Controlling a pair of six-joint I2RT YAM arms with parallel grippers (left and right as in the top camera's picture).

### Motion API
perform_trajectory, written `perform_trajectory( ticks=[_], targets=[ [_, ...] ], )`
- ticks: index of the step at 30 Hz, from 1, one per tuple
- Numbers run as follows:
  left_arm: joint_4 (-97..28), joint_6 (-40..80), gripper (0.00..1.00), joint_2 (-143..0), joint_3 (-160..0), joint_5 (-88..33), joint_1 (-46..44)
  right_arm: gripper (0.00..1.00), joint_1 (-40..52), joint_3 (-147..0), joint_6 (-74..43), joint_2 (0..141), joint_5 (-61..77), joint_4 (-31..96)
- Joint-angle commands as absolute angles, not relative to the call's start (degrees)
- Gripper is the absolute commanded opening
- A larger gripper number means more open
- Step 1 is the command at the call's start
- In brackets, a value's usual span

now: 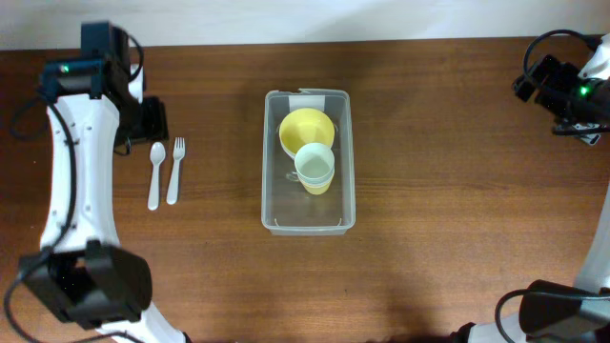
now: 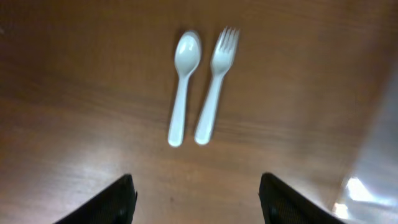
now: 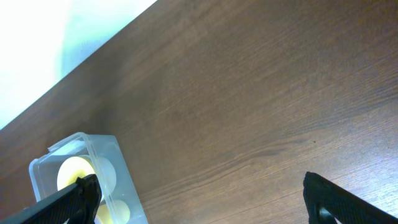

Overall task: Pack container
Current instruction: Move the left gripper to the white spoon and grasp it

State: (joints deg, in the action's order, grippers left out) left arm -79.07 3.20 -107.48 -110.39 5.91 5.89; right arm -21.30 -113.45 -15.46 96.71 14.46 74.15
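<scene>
Container [image 1: 307, 211], a clear rectangular plastic bin with rounded corners, sits at the centre of a brown wooden table [image 1: 438, 191] in the overhead view, its long sides running top to bottom and a small white label [image 1: 307, 93] at its upper short end. The white left arm [image 1: 71, 191] runs up the left edge of the frame, and the dark right arm [image 1: 572, 90] sits in the upper right corner, well apart from the bin. The left gripper [image 2: 196, 180] hangs above the table with its fingers partly open and nothing between them. The right gripper [image 3: 200, 183] is spread wide and also empty, with the bin showing at the lower left of its wrist view. Inside the bin, a yellow bowl [image 1: 303, 129] fills the upper half, and a pale cup [image 1: 315, 164] overlaps its lower edge. The lower part of the bin is bare. Left of the bin, near the left gripper, a white spoon [image 1: 155, 174] and a white fork [image 1: 175, 171] lie side by side on the table, heads toward the top of the frame.
</scene>
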Motion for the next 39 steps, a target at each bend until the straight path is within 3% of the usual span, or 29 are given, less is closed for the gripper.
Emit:
perform_trajectory(
  ticks=[1,10,15,39],
  targets=[
    [-71.7,0.8,0.66,-111.3,-99.6,6.5,11.1,0.99,-21.5,-113.9,-15.7,96.8,14.6,74.1],
    [-61.2,-3.3,0.66,-121.5,-97.6,5.7,16.4,0.99,-21.5,-113.9,-15.7,96.8,14.6,74.1],
    [-58.4,-7.3,0.57,-125.8,-97.6,1.7,15.3,0.99,-21.5,-113.9,-15.7,96.8,14.6,74.1],
    [-53.0,-16.0,0.54,-126.7,-94.2,-2.8,14.7,0.99,-21.5,-113.9,-15.7,96.8,14.6,74.1]
  ],
)
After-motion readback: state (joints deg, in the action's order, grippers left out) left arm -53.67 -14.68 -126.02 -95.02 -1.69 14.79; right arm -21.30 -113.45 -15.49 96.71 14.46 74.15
